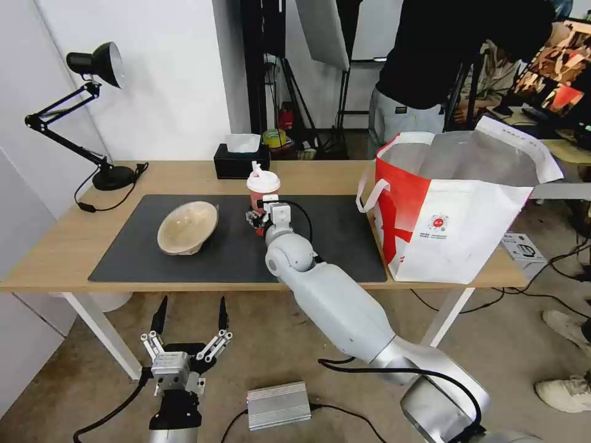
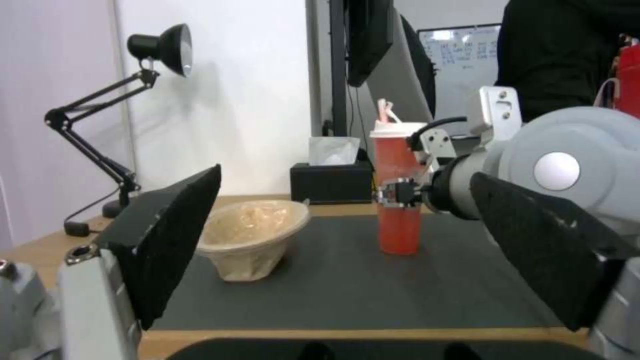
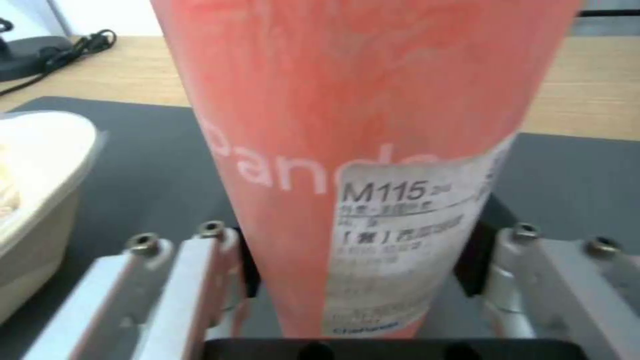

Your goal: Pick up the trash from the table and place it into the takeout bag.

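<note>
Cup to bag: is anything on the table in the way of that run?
Nothing visible does. The right gripper is closing on the cup, and the mat between the cup and the bag carries nothing. The bowl and tissue box lie off that path. The left gripper hangs open in front of the table edge.

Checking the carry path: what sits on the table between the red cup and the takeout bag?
Bare dark mat, then a strip of table, in the head view. The right tool is closing on the red cup.
</note>
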{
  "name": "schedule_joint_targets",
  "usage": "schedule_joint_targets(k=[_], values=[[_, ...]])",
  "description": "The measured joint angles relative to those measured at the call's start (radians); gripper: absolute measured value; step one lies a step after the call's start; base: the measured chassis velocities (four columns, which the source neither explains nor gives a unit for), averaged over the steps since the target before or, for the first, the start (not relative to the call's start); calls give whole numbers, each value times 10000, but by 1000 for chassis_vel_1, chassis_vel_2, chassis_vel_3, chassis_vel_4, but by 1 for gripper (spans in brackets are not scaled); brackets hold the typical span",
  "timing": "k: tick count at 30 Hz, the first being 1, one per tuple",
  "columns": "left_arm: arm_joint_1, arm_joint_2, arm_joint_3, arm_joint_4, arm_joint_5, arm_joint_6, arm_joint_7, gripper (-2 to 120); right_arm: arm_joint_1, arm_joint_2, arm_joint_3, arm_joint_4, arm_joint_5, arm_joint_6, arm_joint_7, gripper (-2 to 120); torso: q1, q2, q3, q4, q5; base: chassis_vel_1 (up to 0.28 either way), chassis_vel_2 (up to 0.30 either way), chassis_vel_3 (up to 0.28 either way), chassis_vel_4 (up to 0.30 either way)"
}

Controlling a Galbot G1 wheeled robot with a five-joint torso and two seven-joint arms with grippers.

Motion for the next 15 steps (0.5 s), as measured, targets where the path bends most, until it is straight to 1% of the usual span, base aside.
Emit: schedule_joint_targets(k=[1, 2, 3, 6, 7, 10, 11, 14, 15], values=[[13, 11, -19, -22, -13, 0, 0, 100, -18, -5, 0, 92, -40, -1, -19, 43, 0, 0, 0, 0, 0, 0, 0, 0, 0], [13, 23, -40, -29, -22, -1, 0, 100, -34, -9, 6, 191, -121, -1, -20, 39, 0, 0, 0, 0, 0, 0, 0, 0, 0], [13, 23, -40, -29, -22, -1, 0, 100, -34, -9, 6, 191, -121, -1, -20, 39, 0, 0, 0, 0, 0, 0, 0, 0, 0], [3, 43, -63, -42, -36, -1, 0, 100, -98, -28, 141, 533, -368, -13, -1, 25, 0, 0, 0, 1, 0, 0, 0, 0, 0], [3, 43, -63, -42, -36, -1, 0, 100, -98, -28, 141, 533, -368, -13, -1, 25, 0, 0, 0, 1, 0, 0, 0, 0, 0], [-13, 39, -70, -136, -48, 0, -1, 100, -125, -293, 325, 1416, -418, -498, 15, 13, 0, 0, -1, 0, 0, 0, 0, 0, 0], [-13, 39, -70, -136, -48, 0, -1, 100, -125, -293, 325, 1416, -418, -498, 15, 13, 0, 0, -1, 0, 0, 0, 0, 0, 0], [-43, 76, -121, -147, -127, 2, -10, 100, -72, -698, 326, 2273, -227, -854, 116, 6, 0, 0, 0, -1, 0, 0, 0, 0, 0], [-55, 92, -131, -147, -160, 2, -12, 100, -45, -855, 326, 2575, -110, -955, 188, 5, 0, 0, 0, 1, 1, 0, 0, 0, 0]])
